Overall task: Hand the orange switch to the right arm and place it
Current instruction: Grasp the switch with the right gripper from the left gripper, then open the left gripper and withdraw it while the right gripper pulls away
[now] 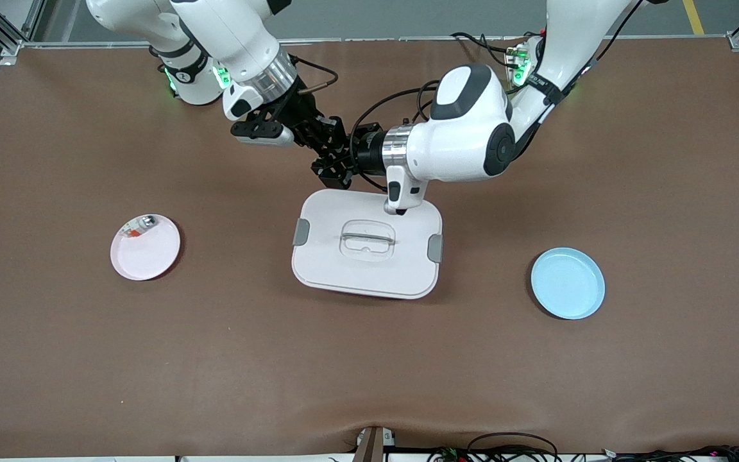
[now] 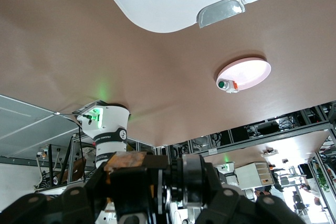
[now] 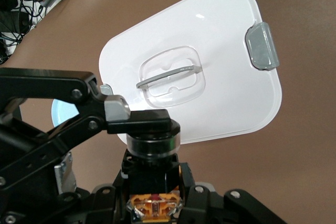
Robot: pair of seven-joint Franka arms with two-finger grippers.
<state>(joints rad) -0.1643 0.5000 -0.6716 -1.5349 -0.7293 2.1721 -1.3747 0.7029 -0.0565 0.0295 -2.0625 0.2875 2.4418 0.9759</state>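
Above the white lidded box (image 1: 367,244), midair: orange switch (image 3: 154,148) pinched between right gripper (image 1: 331,154) fingers, left gripper (image 1: 339,168) fingers (image 3: 116,109) touching it, well parted. On brown table (image 1: 664,160): pink plate (image 1: 145,247) with small part (image 1: 140,226), blue plate (image 1: 568,283). Metal framing around.

The two arms meet in the air above the worktop, near the middle. The right arm (image 1: 241,45) comes down from about 11 o'clock, and its wrist tilts toward 4 o'clock. The right claw (image 1: 326,142) has its fingers squeezed shut on the orange switch (image 3: 152,140). The left arm (image 1: 472,128) comes in from about 1 o'clock and bends at the elbow. Its wrist lies flat and points toward 9 o'clock. The left claw (image 1: 337,157) touches the right claw, tip to tip. It is around the same switch.
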